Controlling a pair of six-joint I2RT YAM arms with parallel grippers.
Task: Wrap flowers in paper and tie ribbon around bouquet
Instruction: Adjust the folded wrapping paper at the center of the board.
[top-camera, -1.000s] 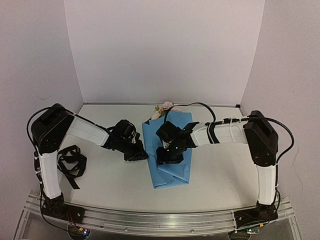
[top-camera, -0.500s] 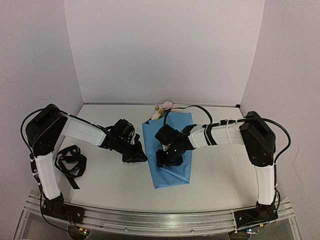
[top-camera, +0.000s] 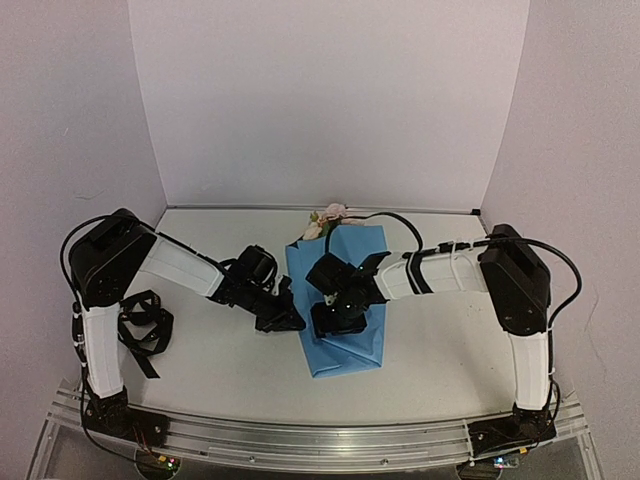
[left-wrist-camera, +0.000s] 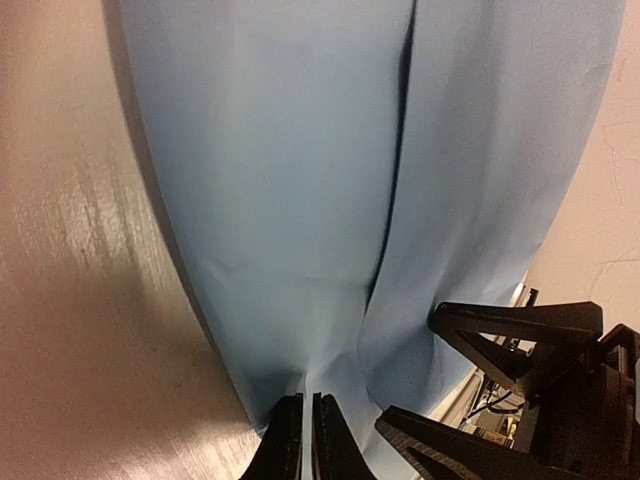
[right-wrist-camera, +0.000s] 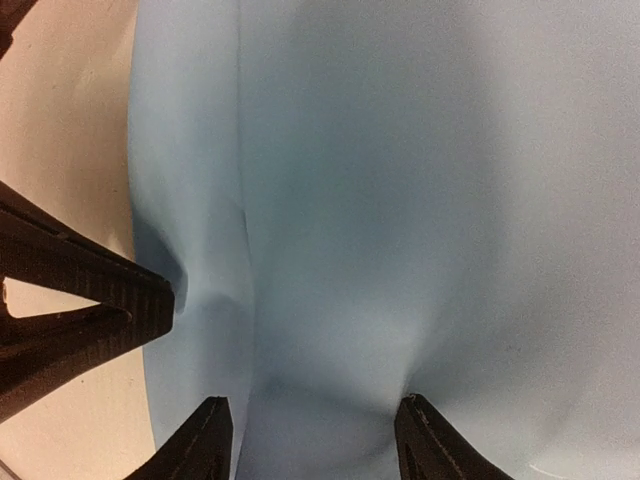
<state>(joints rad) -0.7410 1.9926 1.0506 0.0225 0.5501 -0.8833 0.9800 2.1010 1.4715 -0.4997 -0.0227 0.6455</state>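
Already wrapped, ribbon untouched

Centre frame from overhead, the light blue paper (top-camera: 352, 345) lies folded around the flowers (top-camera: 328, 215), rose heads at its upper end. The left gripper (top-camera: 285, 318) pinches the paper's left edge, probably to keep the fold shut. The right gripper (top-camera: 335, 322) rests on top with fingers spread. The black ribbon (top-camera: 140, 325) lies coiled at lower left.

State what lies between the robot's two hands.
Only a strip of the paper. The right wrist view shows it best: the light blue sheet runs from the left hand, at its edge, to the right hand.
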